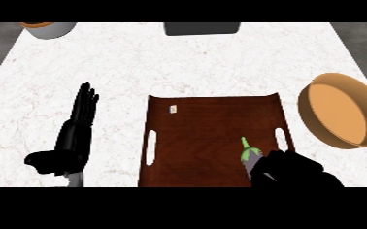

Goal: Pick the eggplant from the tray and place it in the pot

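A brown wooden tray (201, 111) lies at the counter's front centre. On its right half lies a dark eggplant (252, 159) with a green stem pointing away from me. My right hand (294, 171) covers the eggplant's near end, fingers curled around it at the tray's lower right corner. The orange pot (337, 110) sits to the right of the tray, partly cut off by the view's right edge. At the left of the tray my left hand (75, 131) rests open, fingers straight and pointing away.
A small white tag (172, 108) lies on the tray's far left part. An orange-rimmed grey bowl (46, 28) stands at the far left corner of the counter. A dark grey box (202, 28) sits at the far edge, centre.
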Motion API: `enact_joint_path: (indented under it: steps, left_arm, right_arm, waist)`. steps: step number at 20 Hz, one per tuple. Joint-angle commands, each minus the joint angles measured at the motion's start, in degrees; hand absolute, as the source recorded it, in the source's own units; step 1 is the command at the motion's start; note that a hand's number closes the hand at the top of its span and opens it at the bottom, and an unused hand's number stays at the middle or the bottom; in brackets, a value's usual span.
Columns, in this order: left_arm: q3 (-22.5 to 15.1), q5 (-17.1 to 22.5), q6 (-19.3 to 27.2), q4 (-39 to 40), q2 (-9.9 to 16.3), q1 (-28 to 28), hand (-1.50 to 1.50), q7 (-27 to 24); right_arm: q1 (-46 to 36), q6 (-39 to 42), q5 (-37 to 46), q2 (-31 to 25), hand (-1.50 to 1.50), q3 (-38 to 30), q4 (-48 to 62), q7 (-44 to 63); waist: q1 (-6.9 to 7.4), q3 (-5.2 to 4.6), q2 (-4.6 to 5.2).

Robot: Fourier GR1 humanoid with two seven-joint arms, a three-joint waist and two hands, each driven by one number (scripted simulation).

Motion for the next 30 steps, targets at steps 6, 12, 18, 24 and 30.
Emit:
enact_joint_path:
  steps: [6, 12, 18, 24, 30]
  left_arm:
    - [1.43, 1.05, -1.57, -1.48, 1.23, -0.13, 0.0, 0.77]
    - [-0.09, -0.72, -0.43, -0.92, -0.12, -1.04, 0.0, 1.57]
    - [0.69, -0.22, -0.9, 0.69, -0.97, -1.58, 0.0, -0.38]
    - [0.2, -0.2, -2.57, -1.13, -0.17, -0.12, 0.0, 0.84]
    - [-0.85, -0.67, -3.37, -5.01, -0.06, 1.48, 0.0, 2.29]
  right_arm:
    - [9.55, -1.58, -3.48, -8.46, 1.5, -16.99, -14.76, 2.34]
    - [10.19, -3.58, -16.03, -9.6, 1.5, -34.11, -5.36, -6.34]
    - [10.01, -3.25, -26.48, -10.98, 1.5, -48.84, 8.98, -19.67]
    - [6.44, -1.87, -30.17, -11.13, 1.5, -54.22, 30.87, -36.5]
    - [2.14, 3.8, -28.24, -11.69, 1.5, -51.03, 43.07, -41.81]
  waist:
    - [0.77, 0.04, 0.31]
    - [1.3, 0.08, 0.5]
    - [1.77, 0.07, 0.63]
    - [3.01, 0.06, 0.79]
    - [3.64, 0.04, 0.8]
